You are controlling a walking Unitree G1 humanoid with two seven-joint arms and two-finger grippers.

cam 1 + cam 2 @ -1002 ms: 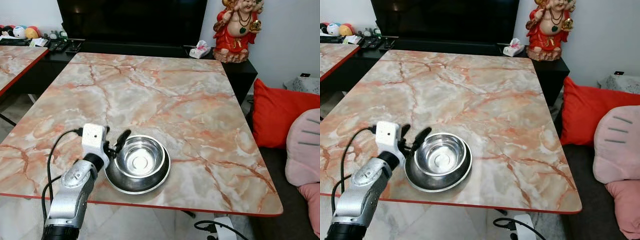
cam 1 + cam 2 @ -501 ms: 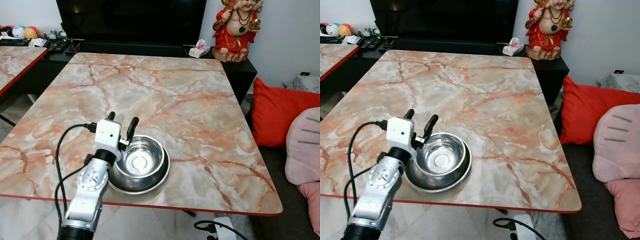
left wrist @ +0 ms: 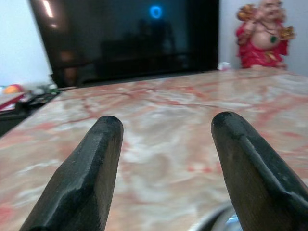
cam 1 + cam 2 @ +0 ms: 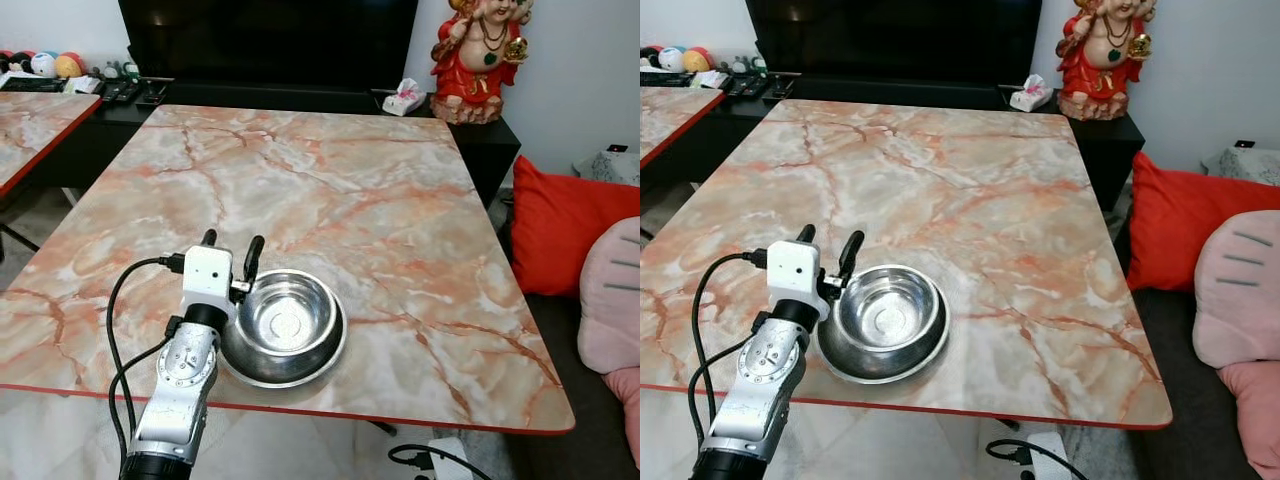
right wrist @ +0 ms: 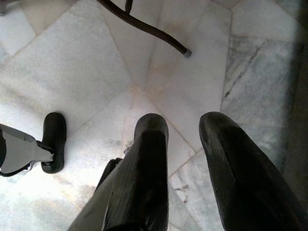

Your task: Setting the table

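Observation:
A steel bowl rests on the marble table, close to its front edge. My left gripper hovers just left of the bowl's rim, open, with its two black fingers pointing out across the table and nothing between them. In the left wrist view the fingers stand wide apart over the tabletop, and the bowl's rim peeks in at the edge. My right gripper hangs over the white marble floor, open by a narrow gap, holding nothing.
A black TV stand with a red figurine and a tissue pack backs the table. Red and pink cushions lie to the right. A second marble table is at the left. Cables trail on the floor.
My left gripper has lifted from beside the bowl's rim and swung to point straight across the table, fingers staying apart. The bowl has stayed put. The camera shifted slightly.

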